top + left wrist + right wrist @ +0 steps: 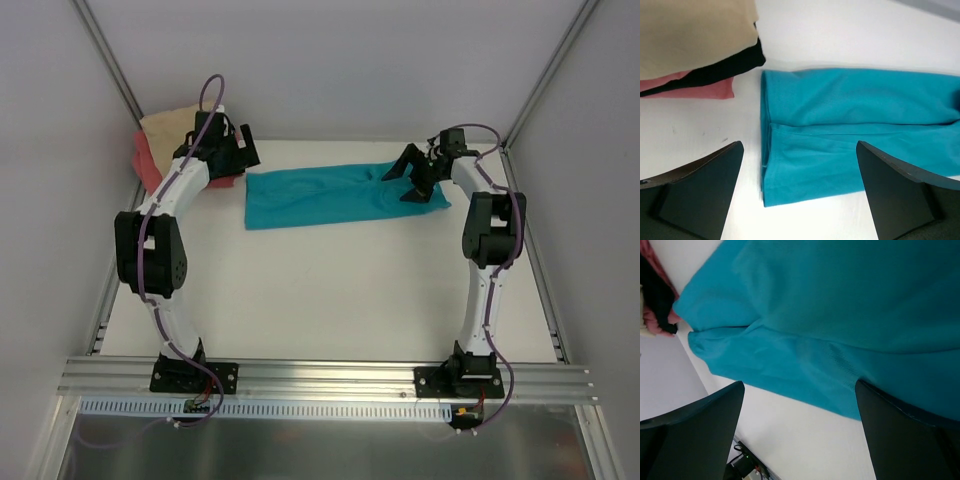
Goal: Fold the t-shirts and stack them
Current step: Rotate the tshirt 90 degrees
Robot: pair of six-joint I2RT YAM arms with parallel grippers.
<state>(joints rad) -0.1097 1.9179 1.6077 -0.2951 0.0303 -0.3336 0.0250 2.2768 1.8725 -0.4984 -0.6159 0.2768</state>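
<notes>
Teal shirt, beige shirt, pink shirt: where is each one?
teal t-shirt (320,198), top view, middle of folded strip.
tan-beige t-shirt (690,35), left wrist view, upper surface.
coral-pink t-shirt (700,90), left wrist view, exposed lower edge.

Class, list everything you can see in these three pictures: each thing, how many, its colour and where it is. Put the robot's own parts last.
Teal cotton t-shirt: one, teal, folded into a long strip, far middle of the table.
Tan-beige cotton t-shirt: one, tan, far left corner, lying on the coral one.
Coral-pink cotton t-shirt: one, coral, far left corner, under the tan one.
Flat table top: one, white.
Metal rail: one, silver, along the near edge.
Left arm: one, white and black, near left.
Right arm: one, white and black, near right.
Left fingers: two, black, open, at the teal shirt's left end.
Right fingers: two, black, open, at its right end.
</notes>
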